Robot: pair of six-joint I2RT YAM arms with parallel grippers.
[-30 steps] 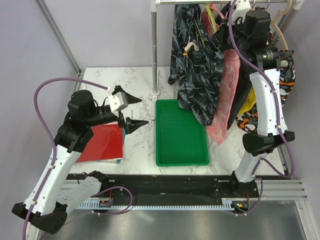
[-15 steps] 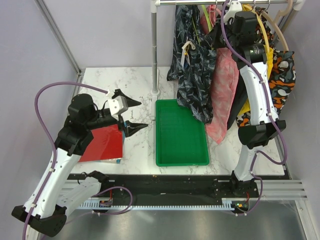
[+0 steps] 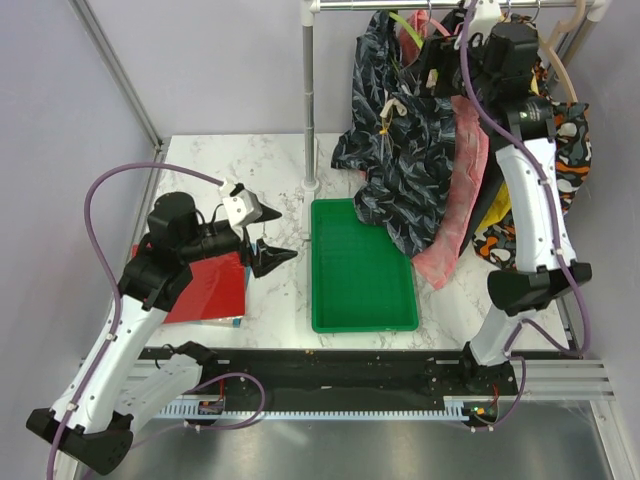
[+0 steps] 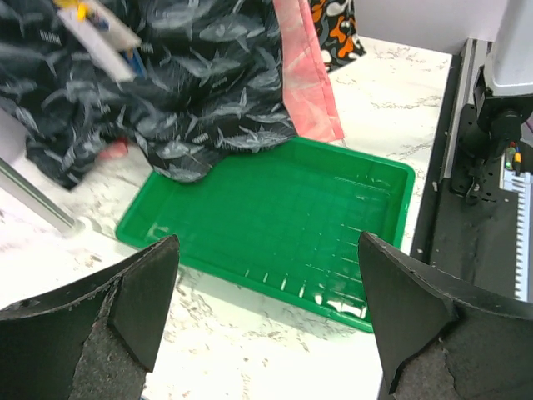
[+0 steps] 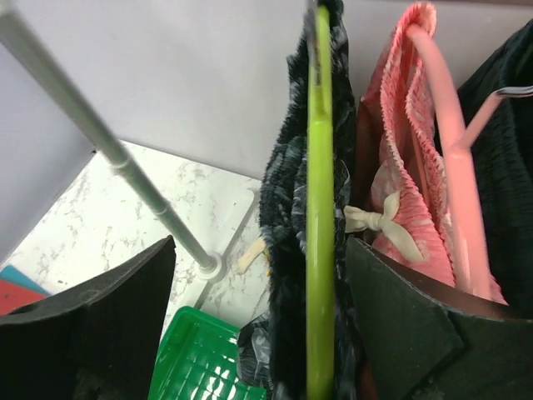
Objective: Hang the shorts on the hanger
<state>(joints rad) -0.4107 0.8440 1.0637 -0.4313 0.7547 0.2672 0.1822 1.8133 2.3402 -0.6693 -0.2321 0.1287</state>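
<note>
Since the shorts are already draped over the lime-green hanger, which hangs from the clothes rail above the far edge of the worktop toward its right corner, the right gripper seems to be up there only to guide the hanger. Its jaws stand wide apart on either side of the green bar and grip nothing. The shorts' lowest fold dangles over the far end of the green tray, beside a pink garment. The left gripper, likewise spread and empty, hovers over the left half next to the red folder, probably waiting clear. Against half a second earlier, the shorts have fanned wider with their top shifted rightward, the right wrist has moved slightly right, and the left gripper has dipped a touch.
</note>
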